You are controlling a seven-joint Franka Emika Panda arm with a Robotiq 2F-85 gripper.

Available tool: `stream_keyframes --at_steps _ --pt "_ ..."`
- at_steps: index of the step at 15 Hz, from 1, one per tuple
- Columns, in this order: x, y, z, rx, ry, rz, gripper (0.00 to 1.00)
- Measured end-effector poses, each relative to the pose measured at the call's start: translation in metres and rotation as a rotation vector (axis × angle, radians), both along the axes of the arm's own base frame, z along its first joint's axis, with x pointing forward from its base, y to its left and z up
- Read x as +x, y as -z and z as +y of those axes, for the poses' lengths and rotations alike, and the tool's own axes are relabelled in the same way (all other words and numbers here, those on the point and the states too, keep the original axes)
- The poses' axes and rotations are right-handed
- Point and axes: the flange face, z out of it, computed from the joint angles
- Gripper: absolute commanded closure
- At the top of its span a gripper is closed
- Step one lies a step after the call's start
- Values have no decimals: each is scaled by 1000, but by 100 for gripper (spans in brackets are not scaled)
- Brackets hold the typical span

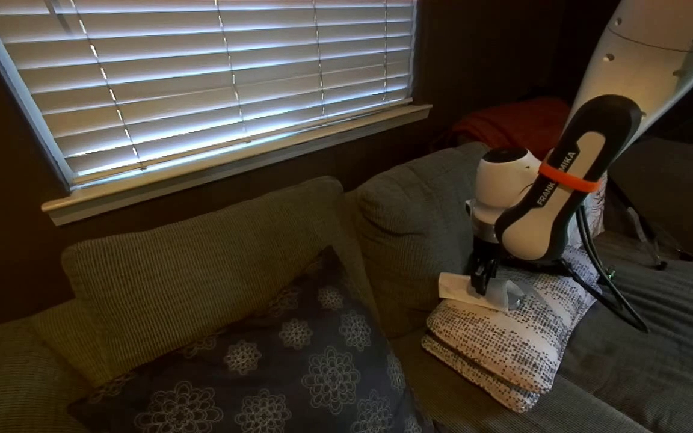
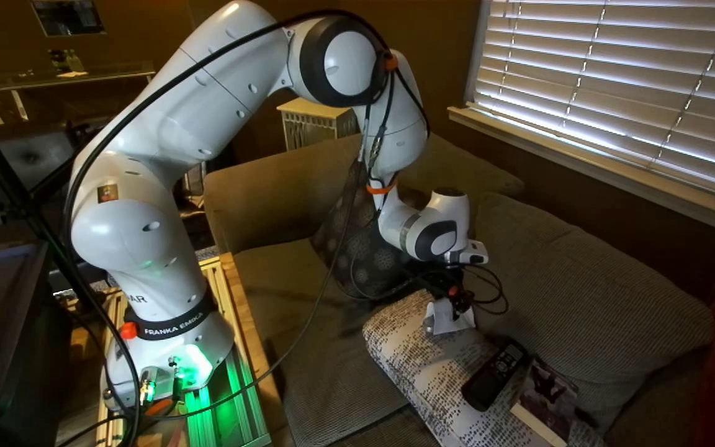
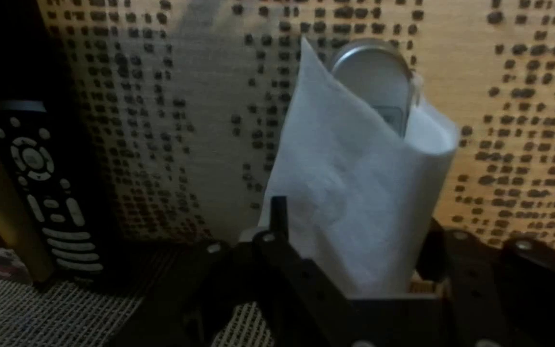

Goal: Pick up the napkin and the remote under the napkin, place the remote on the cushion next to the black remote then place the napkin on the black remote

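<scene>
The off-white, dark-dotted cushion [image 1: 497,352] [image 2: 416,357] [image 3: 200,120] lies on the sofa. The white napkin [image 1: 455,287] [image 2: 441,320] [image 3: 345,178] wraps over a silver-grey remote [image 1: 515,294] [image 2: 428,325] [image 3: 371,77], whose rounded end pokes out. My gripper [image 1: 482,281] [image 2: 458,302] [image 3: 354,229] points down, one finger on each side of the wrapped remote, and is still closing on both. I cannot tell whether they touch the cushion. The black remote [image 2: 494,375] [image 3: 41,193] lies on the cushion near the sofa back; I cannot make it out in the remaining view.
A small book [image 2: 547,397] lies beside the black remote. Sofa back cushions [image 1: 214,282] [image 2: 581,273] rise close behind the gripper. A dark floral pillow [image 1: 286,373] leans on the sofa. Loose cables [image 1: 608,297] hang from the arm near the cushion.
</scene>
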Motion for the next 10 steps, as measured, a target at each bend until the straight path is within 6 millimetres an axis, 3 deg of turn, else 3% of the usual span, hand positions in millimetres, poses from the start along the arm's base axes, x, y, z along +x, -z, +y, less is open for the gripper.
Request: stream_keyframes --at_steps 4,10 --pt "4 -9 3 3 -3 -15 98" --pt "3 -24 5 14 -2 -37 100"
